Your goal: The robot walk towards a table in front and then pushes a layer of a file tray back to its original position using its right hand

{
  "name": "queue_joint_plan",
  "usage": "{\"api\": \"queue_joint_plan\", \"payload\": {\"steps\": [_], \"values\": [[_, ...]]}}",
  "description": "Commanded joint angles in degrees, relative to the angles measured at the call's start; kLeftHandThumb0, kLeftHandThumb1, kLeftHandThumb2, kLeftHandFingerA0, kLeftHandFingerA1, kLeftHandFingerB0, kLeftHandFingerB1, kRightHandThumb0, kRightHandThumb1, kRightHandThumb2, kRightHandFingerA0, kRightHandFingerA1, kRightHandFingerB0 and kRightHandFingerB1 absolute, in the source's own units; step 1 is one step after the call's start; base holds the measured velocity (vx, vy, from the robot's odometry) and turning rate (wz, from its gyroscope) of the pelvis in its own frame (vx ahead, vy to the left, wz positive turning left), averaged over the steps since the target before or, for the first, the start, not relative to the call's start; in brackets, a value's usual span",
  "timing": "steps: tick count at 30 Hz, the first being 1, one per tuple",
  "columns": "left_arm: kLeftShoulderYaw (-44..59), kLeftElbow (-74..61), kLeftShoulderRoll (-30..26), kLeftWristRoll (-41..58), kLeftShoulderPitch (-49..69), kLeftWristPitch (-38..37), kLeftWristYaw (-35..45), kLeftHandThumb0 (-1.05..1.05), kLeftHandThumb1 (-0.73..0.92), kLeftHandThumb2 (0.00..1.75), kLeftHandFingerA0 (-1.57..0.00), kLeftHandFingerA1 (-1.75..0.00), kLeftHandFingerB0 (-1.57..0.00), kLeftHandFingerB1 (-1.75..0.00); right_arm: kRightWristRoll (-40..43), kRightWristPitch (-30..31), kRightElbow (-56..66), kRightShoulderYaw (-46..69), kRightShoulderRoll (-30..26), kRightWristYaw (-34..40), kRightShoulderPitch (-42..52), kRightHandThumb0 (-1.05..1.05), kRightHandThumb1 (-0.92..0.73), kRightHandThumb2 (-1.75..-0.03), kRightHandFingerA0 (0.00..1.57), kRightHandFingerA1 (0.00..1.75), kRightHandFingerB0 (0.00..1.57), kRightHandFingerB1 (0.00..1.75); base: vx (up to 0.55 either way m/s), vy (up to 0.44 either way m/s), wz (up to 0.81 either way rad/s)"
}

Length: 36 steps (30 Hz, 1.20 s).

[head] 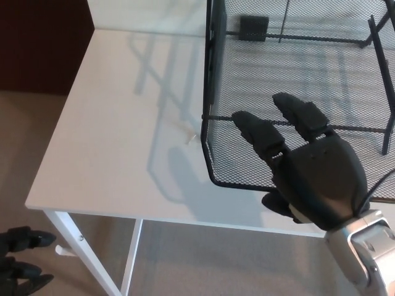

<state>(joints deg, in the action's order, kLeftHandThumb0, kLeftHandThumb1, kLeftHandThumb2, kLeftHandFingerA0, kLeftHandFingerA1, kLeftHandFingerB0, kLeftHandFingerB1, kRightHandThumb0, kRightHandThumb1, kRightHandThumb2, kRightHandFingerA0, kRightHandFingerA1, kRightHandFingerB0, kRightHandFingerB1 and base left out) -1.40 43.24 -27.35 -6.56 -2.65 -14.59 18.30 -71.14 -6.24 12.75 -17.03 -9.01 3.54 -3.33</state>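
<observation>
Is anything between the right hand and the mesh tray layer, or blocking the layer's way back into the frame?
Nothing visible: the right hand is at the tray layer front rim, and its path looks clear.

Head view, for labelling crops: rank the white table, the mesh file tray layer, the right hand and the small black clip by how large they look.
1. white table
2. mesh file tray layer, cut off by the frame
3. right hand, enlarged by nearness
4. small black clip

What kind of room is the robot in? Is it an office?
Probably an office or a workroom, though little of it shows. A black mesh file tray sits on a plain white table, carpet covers the floor, and the robot's right hand is at the tray's front.
</observation>
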Motion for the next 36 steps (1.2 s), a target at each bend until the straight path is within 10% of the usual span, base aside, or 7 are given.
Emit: {"api": "queue_joint_plan", "payload": {"steps": [1, 36], "values": [[0.13, -0.84, -1.22, -0.49, -0.10, 1.87, 0.38, -0.52, 0.43, 0.72, -0.59, -0.49, -0.42, -0.44, 0.58, 2.82, -1.34, -0.57, -0.91, 0.49, -1.25, -0.52, -0.41, -0.55, 0.00, 0.28, 0.15, 0.27, 0.00, 0.000, 0.00], [0.17, -2.02, -1.11, -0.51, -0.43, 2.83, 0.78, -0.52, 0.43, 0.71, -0.59, -0.49, -0.41, -0.44, 5.78, 6.91, -7.26, 0.55, -4.87, 0.48, -13.00, -0.56, -0.36, -0.74, 0.00, 0.10, 0.09, 0.27, 0.00, 0.000, 0.00]]}}
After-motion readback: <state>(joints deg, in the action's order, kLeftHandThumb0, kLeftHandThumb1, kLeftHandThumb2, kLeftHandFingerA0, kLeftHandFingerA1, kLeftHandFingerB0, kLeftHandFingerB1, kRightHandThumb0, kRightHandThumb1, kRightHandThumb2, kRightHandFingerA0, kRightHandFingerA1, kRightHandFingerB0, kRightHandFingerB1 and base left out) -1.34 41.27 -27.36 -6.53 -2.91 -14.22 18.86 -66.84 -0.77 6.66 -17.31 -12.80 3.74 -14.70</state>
